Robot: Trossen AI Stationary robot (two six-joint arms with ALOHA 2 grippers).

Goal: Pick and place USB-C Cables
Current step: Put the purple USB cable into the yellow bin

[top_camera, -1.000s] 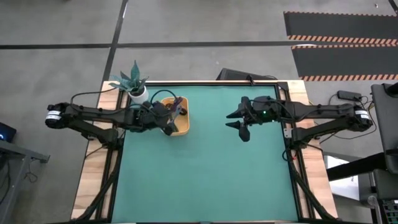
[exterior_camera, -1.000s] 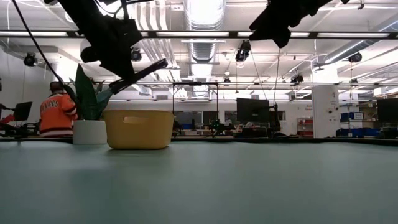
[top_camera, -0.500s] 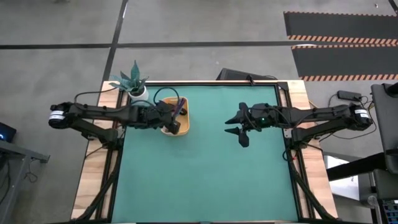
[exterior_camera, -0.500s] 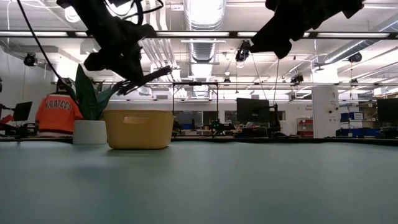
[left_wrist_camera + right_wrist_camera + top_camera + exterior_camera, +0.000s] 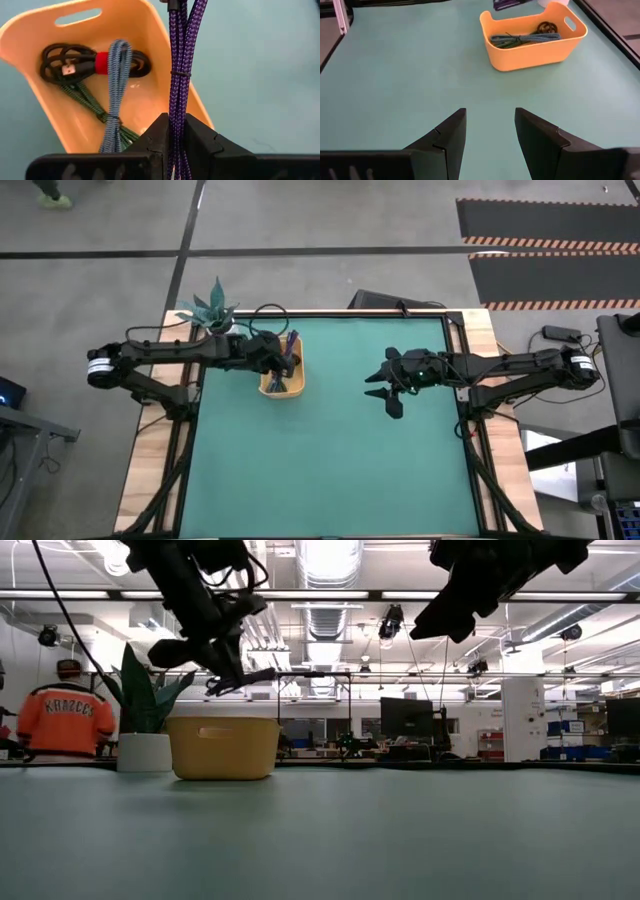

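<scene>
A green mat [image 5: 330, 450] covered the table, most of it bare, in a large workshop with bright ceiling lights. The blue-purple cable [image 5: 179, 75] stuck out nearly level, pinched between the fingers of the left gripper [image 5: 173, 131], above the yellow tray [image 5: 172, 85]. The left gripper [image 5: 283, 358] sat over that tray [image 5: 281, 388], which stood near the mat's far-left corner. Inside the tray lay three more cables: the black one with a red band [image 5: 90, 62] coiled at the end with the handle slot, the teal-blue cable [image 5: 116, 90] lying lengthwise, and the dark green cable [image 5: 87, 100] partly beneath it. A potted plant [image 5: 213, 310] stood just beside the tray at the mat's corner. The right gripper [image 5: 388, 390] hovered well apart, over the mat's right half, its fingers [image 5: 540, 132] partly open with nothing between them. Bare mat stretched from the tray to the near edge. A person in an orange shirt [image 5: 66, 715] sat beyond the table's left side.
</scene>
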